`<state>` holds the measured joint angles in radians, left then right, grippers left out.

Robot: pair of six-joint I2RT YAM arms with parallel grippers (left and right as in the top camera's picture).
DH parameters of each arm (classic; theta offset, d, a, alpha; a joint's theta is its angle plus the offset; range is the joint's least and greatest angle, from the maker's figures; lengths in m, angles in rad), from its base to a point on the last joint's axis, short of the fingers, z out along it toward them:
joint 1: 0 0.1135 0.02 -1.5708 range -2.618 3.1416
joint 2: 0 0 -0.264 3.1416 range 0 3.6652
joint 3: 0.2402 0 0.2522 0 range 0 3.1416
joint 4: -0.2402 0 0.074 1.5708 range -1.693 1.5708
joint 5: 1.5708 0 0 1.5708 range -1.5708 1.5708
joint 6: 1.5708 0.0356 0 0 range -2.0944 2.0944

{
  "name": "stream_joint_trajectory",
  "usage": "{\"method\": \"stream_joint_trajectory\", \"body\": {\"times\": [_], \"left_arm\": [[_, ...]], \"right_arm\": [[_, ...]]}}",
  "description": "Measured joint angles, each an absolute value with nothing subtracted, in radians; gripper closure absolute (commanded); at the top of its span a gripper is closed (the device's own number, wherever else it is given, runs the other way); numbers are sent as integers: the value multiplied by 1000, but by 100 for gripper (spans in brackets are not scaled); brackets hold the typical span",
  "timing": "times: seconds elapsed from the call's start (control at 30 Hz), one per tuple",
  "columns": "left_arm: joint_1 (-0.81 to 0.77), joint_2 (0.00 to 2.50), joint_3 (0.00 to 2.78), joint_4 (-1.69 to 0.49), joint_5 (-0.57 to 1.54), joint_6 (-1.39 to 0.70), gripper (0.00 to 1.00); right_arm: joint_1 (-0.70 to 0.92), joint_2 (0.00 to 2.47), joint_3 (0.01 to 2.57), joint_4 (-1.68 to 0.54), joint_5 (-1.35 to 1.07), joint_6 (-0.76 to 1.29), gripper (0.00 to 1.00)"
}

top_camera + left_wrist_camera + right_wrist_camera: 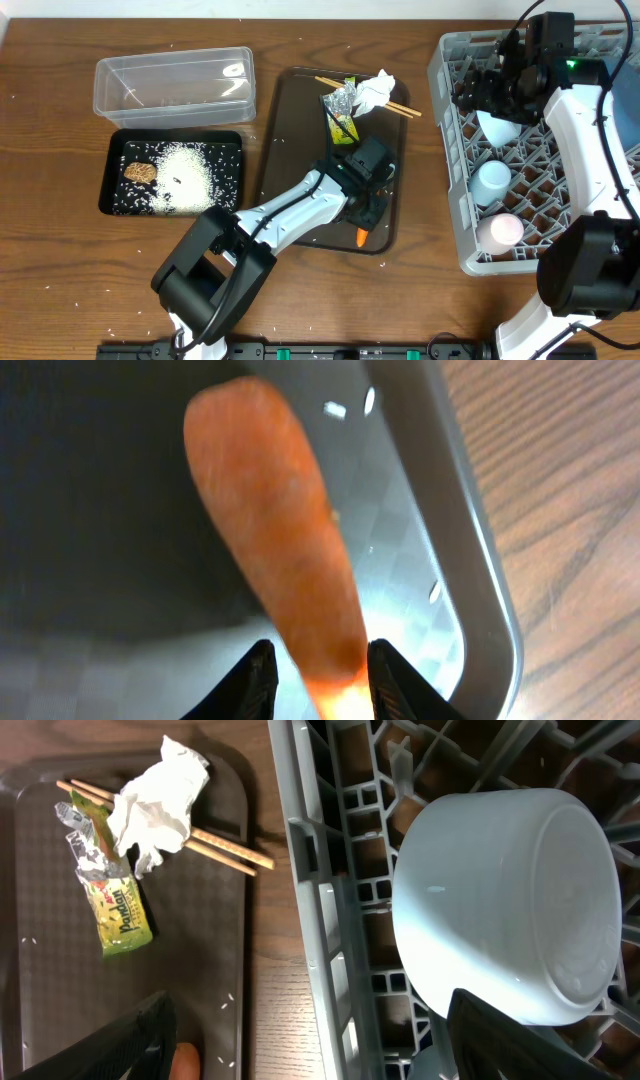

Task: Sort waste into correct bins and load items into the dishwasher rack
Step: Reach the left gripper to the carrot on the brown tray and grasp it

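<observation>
Left gripper (318,675) part-open, astride orange carrot (275,530)

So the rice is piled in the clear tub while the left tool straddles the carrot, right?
Not quite: the overhead view shows the rice piled in the black tray, not the clear tub. The left tool does straddle the carrot.

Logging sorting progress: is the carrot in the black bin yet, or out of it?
Out. The carrot lies on the brown tray, the left gripper straddling its end; the black bin sits apart.
</observation>
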<state>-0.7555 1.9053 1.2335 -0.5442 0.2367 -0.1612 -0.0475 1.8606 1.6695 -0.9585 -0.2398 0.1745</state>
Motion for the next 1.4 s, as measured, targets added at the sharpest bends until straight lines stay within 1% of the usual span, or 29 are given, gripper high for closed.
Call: {"method": "stream_joint_trajectory", "body": {"times": [0.17,0.3,0.47,0.53,0.57,0.93,0.97,1.0,1.03,1.13,1.2,1.23,1.27,1.3,1.37,1.4], "left_arm": [[-756,1910,1319,-656,210,-155,63],[-775,1913,1359,-604,141,-133,61],[-814,1990,1385,-588,73,-117,63],[-813,2001,1394,-588,68,-116,71],[-812,2006,1396,-585,73,-114,73],[-812,2015,1405,-585,67,-108,73],[-812,2015,1405,-585,67,-108,70],[-812,2015,1405,-585,67,-107,63],[-812,2016,1405,-585,66,-103,52],[-812,2033,1405,-586,67,-105,32],[-812,2043,1405,-587,68,-105,24],[-812,2046,1405,-587,68,-106,24],[-812,2048,1405,-586,67,-108,25],[-812,2048,1405,-586,67,-108,32],[-812,2048,1405,-585,67,-112,56],[-812,2048,1405,-585,68,-115,71]], "right_arm": [[-47,1861,1670,-967,-240,172,21],[-47,1861,1670,-960,-240,171,21],[-47,1861,1670,-978,-238,171,21],[-47,1861,1670,-982,-235,171,21],[-47,1861,1670,-982,-234,171,21],[-47,1861,1670,-979,-231,171,20],[-47,1861,1670,-979,-231,171,20],[-47,1861,1670,-979,-231,171,20],[-47,1861,1670,-979,-231,170,20],[-47,1861,1670,-979,-231,170,20],[-47,1861,1670,-979,-231,168,20],[-47,1861,1670,-979,-231,168,20],[-47,1861,1670,-979,-231,168,20],[-47,1861,1670,-979,-231,168,20],[-47,1861,1670,-979,-231,167,20],[-47,1861,1670,-979,-231,167,20]]}}
